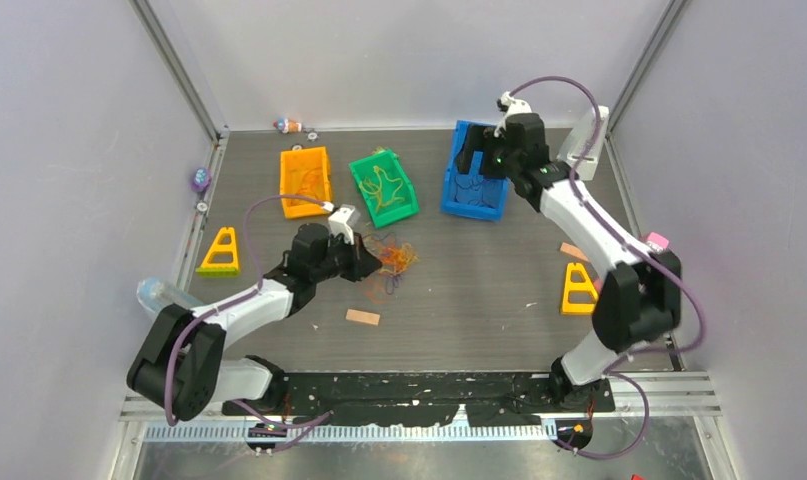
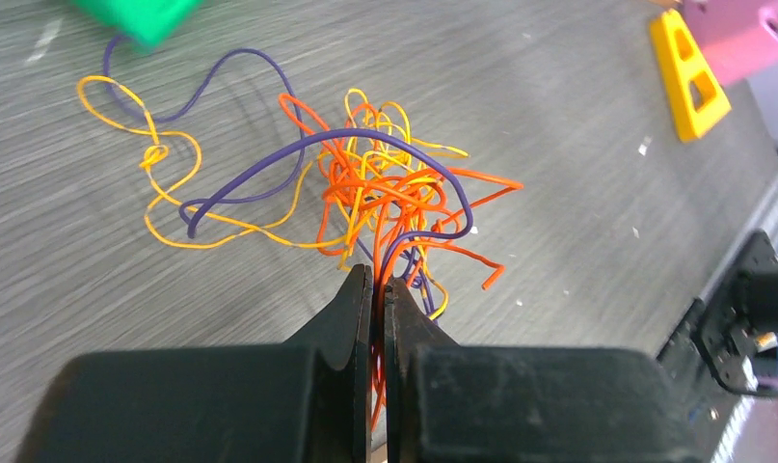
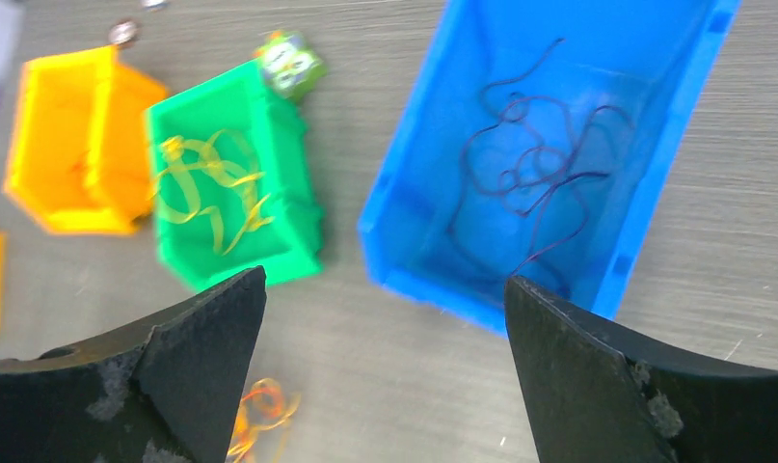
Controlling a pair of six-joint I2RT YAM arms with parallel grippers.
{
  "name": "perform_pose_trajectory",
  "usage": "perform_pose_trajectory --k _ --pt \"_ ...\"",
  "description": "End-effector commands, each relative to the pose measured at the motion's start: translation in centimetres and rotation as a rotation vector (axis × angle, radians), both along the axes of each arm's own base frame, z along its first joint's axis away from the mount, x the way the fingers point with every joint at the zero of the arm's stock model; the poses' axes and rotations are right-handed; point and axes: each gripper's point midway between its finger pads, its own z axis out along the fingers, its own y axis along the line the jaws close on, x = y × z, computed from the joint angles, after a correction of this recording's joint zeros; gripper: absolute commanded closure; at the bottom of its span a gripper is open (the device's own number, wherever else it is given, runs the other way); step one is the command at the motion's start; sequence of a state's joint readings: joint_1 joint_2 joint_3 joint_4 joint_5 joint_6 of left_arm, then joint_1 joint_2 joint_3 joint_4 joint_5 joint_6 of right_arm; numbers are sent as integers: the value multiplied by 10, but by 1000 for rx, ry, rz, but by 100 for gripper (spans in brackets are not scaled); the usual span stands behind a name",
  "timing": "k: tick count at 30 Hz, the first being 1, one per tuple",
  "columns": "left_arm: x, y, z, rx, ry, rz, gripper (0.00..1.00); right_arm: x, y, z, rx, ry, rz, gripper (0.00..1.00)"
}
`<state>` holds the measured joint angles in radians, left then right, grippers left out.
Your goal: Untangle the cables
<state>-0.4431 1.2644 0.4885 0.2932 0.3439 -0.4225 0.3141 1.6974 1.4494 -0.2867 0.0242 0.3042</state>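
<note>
Found a grey, wood-grained worktop (image 1: 479, 300) walled by pale panels (image 1: 69, 150), a yellow triangle (image 1: 220, 252) at its left edge, an orange bin (image 1: 306, 181) toward the back. Found the left claw (image 2: 378, 285) pinched tight on the cable tangle (image 2: 394, 193) of orange, yellow and purple strands mid-worktop, in front of the green bin (image 1: 383, 187). Found the right claw (image 3: 385, 280) spread wide above the blue bin (image 3: 409, 193) with purple cable (image 3: 529, 183) inside.

Yellow triangle (image 1: 219, 268) at left, second triangle (image 1: 577, 308) at right below pink block (image 1: 657, 241), tan strip (image 1: 362, 317) lower centre.
</note>
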Motion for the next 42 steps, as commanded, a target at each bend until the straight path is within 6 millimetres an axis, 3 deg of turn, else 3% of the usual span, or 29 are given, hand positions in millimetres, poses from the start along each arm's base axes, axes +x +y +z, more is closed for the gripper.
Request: perform_pose_trajectory --k 1,2,3,4,5,6,7,8,9,12,15,23,30,32,34,35,36,37,38,39,42 --pt "-4 -44 41 -93 -124 -205 100 -59 35 21 146 -95 255 2" --pt "-6 -48 42 -111 -125 -230 100 -70 40 31 173 -139 284 3" --pt "-8 -52 44 -131 -124 -253 100 -91 44 0 182 -78 325 3" --pt "-10 -55 46 -149 -120 -274 100 -103 51 9 195 -126 365 4" --pt "-11 -57 46 -160 -115 -286 100 -120 52 -15 187 -83 391 4" --pt "-12 -59 45 -164 -109 -295 100 -134 60 -13 174 -108 436 5" --pt "-12 -60 44 -166 -101 -299 100 -151 64 -34 147 -77 474 5" --pt "-12 -60 43 -166 -97 -300 100 -159 65 -33 141 -90 491 7" --pt "-12 -61 42 -168 -91 -305 100 -174 67 -51 122 -63 525 7" --pt "-12 -62 41 -166 -81 -308 100 -200 68 -74 105 -54 573 10" --pt "-12 -63 40 -164 -76 -314 100 -212 73 -85 100 -59 589 14" --pt "-14 -65 41 -170 -73 -332 100 -200 82 -105 77 -58 556 29" --pt "-17 -66 45 -183 -87 -350 100 -185 88 -104 43 -74 529 46" --pt "-17 -65 46 -183 -93 -348 100 -183 88 -103 39 -72 520 61" --pt "-16 -64 45 -178 -94 -338 100 -182 84 -98 42 -85 488 82" --pt "-14 -62 44 -168 -95 -322 100 -180 77 -99 31 -87 450 91" --pt "-12 -60 43 -155 -93 -308 100 -177 71 -90 37 -114 403 93" --pt "-10 -58 40 -138 -91 -286 100 -176 64 -90 27 -116 365 94" --pt "-6 -53 37 -115 -89 -255 99 -175 57 -78 38 -147 323 94" --pt "-3 -47 31 -81 -73 -218 99 -171 42 -79 6 -150 244 94" --pt "11 -21 13 46 -39 -61 100 -167 3 -53 -15 -208 39 95"
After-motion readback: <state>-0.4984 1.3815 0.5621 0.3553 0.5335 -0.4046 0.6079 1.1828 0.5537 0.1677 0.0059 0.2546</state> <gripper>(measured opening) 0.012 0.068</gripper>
